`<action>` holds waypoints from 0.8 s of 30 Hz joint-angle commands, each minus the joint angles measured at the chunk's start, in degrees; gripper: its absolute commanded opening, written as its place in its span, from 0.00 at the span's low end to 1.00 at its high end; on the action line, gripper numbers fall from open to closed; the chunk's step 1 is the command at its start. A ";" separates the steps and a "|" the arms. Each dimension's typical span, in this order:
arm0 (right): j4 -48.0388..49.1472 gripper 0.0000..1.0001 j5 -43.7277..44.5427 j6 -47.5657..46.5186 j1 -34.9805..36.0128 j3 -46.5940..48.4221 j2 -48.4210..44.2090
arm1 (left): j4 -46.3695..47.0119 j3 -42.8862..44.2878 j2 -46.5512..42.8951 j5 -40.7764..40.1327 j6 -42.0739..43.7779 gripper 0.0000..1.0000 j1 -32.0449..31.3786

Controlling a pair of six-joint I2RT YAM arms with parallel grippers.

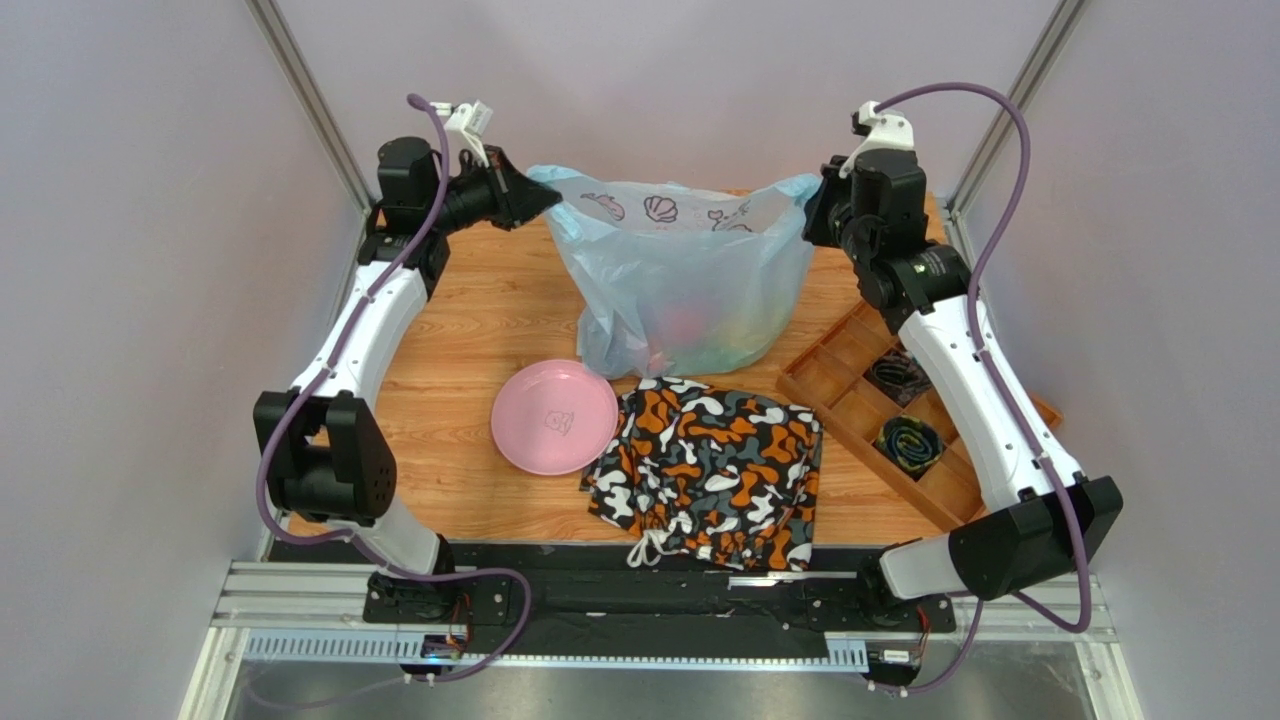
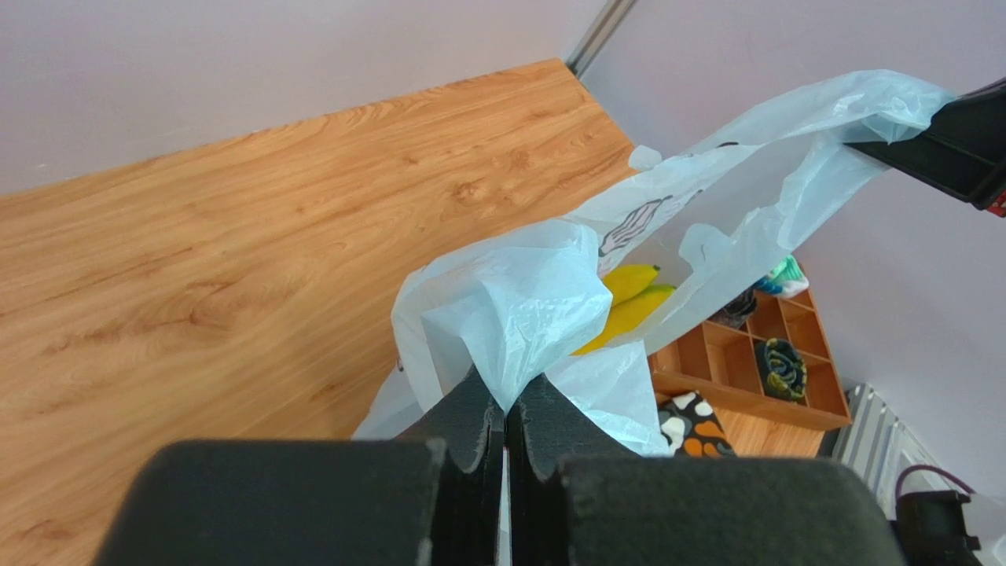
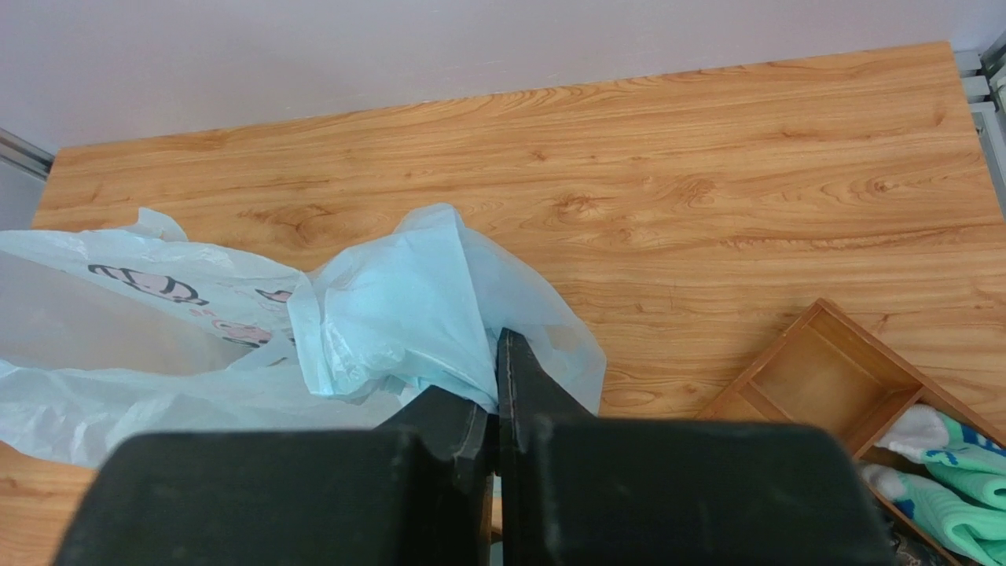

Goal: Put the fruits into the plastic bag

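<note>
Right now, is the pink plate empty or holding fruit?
Empty: nothing lies on the pink plate, and the bananas show inside the plastic bag.

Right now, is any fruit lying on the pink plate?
No, the pink plate shows only its small printed mark, and no fruit lies on it.

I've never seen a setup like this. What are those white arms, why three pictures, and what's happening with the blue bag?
Two robot arms are bolted to a table. One picture looks down from above; the other two come from a camera on each wrist. The left claw and right claw are each shut on a top corner of the plastic bag, holding its top up between them. Bananas show inside. On the table lie a pink plate, a patterned cloth and a wooden tray.
</note>
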 commanded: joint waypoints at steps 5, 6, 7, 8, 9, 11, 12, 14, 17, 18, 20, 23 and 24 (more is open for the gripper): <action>2.23 0.31 -1.25 -0.57 -0.36 -3.38 -3.27 | -3.02 2.76 -3.82 -3.09 3.27 0.48 -0.37; 2.67 0.37 -1.69 -0.65 -0.36 -3.65 -3.97 | -3.47 2.67 -4.87 -3.53 3.36 0.57 -0.37; 2.84 0.49 -2.04 -1.09 -0.45 -3.91 -4.42 | -3.91 2.41 -5.58 -4.58 3.70 0.69 -0.37; 3.19 0.53 -3.26 -1.36 -0.36 -4.18 -4.86 | -4.09 1.80 -6.37 -5.11 3.88 0.77 -0.37; 3.81 0.57 -4.06 -1.62 -0.36 -4.96 -5.99 | -4.09 1.36 -8.29 -6.33 4.06 0.89 -0.37; 4.86 0.65 -7.29 -2.93 -0.45 -6.11 -7.58 | -4.62 -0.48 -10.59 -8.27 5.02 0.91 -0.37; 6.35 0.67 -8.36 -3.38 -0.36 -7.77 -8.54 | -4.97 -1.10 -13.21 -9.23 5.37 0.92 -0.37; 7.76 0.71 -12.47 -4.78 -0.36 -9.44 -11.62 | -6.20 -3.73 -16.21 -13.36 6.78 0.93 -0.37; 10.40 0.74 -16.18 -6.10 -0.45 -13.22 -15.75 | -8.83 -7.77 -22.71 -19.95 8.01 0.93 -0.37; 11.27 0.75 -16.89 -6.19 -0.36 -14.10 -16.89 | -9.97 -8.75 -26.03 -23.01 8.36 0.93 -0.37; 11.98 0.77 -16.55 -5.93 -0.36 -17.18 -19.88 | -12.69 -12.42 -31.22 -25.84 9.42 0.94 -0.37; 12.16 0.78 -11.56 -4.79 -0.36 -21.66 -23.66 | -15.33 -18.13 -38.60 -30.33 10.91 0.95 -0.28; 12.25 0.78 -10.49 -4.00 -0.36 -22.89 -24.54 | -16.99 -19.38 -40.20 -32.17 11.87 0.95 -0.28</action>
